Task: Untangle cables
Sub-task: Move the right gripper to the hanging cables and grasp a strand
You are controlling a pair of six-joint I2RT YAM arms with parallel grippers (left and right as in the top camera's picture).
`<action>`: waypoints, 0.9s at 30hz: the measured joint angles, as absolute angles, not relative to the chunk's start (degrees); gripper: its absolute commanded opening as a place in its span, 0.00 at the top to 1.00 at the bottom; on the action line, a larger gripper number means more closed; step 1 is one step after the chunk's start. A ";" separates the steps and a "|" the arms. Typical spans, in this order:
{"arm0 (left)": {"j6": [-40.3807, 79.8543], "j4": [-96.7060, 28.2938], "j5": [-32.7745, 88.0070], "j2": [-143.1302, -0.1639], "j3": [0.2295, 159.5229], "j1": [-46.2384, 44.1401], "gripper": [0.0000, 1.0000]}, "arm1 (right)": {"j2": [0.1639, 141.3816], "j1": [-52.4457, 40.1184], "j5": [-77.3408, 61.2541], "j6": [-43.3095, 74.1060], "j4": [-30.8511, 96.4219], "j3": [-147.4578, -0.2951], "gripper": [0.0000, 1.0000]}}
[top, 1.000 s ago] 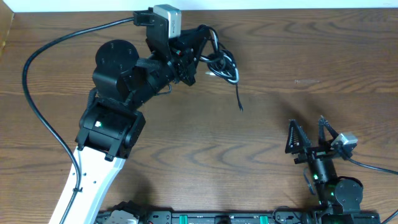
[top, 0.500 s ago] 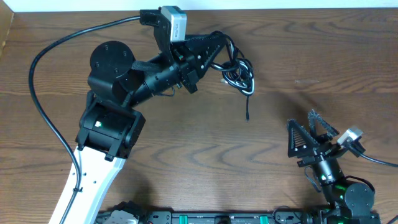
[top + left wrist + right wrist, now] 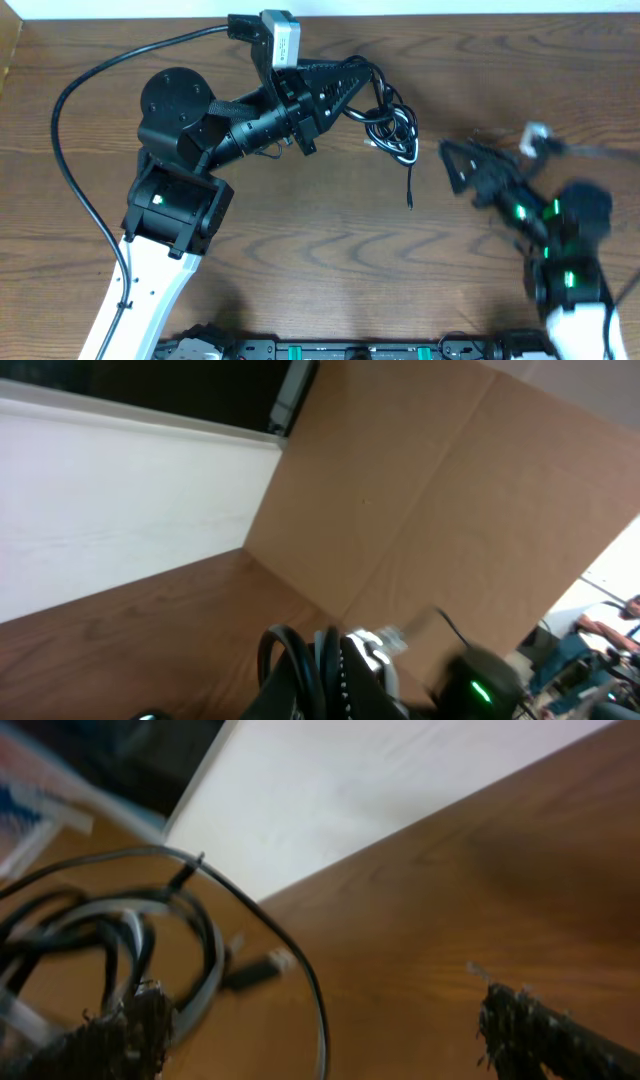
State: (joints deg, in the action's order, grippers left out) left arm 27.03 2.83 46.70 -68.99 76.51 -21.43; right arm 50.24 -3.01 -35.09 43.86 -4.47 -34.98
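Observation:
The cables (image 3: 393,128) are a small knot of black and white/grey loops hanging from my left gripper (image 3: 370,88), which is shut on them at the back middle of the table. One black strand with a plug end (image 3: 410,203) trails toward the front. In the left wrist view the cables (image 3: 300,660) are pinched between the fingers (image 3: 335,685). My right gripper (image 3: 455,165) is open, blurred, just right of the knot. In the right wrist view the cable loops (image 3: 150,935) lie by the left finger of the open, empty jaws (image 3: 330,1040).
A thick black robot wire (image 3: 70,170) curves along the left side of the wooden table (image 3: 300,250). Brown cardboard panels stand at the table's sides and a white wall (image 3: 120,510) beyond its back edge. The arm bases sit at the front edge.
My left gripper has carried the cable knot to the right. My right arm has swung up from the front right toward the knot, jaws still open.

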 measured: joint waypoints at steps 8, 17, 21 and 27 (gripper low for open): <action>27.05 2.79 46.68 -68.99 76.51 -21.43 0.93 | 77.95 -2.98 -56.97 37.06 -10.00 -44.53 0.18; 27.05 2.83 46.65 -68.99 76.51 -21.10 0.92 | 83.94 -3.25 -68.73 35.57 -16.05 -44.69 0.59; 27.07 2.81 46.68 -68.99 76.51 -21.10 0.92 | 83.94 -5.19 -68.01 35.24 -16.12 -44.71 0.99; 28.25 2.83 46.68 -68.99 76.51 -21.10 0.92 | 83.94 -7.09 -61.08 35.31 -15.68 -44.71 0.99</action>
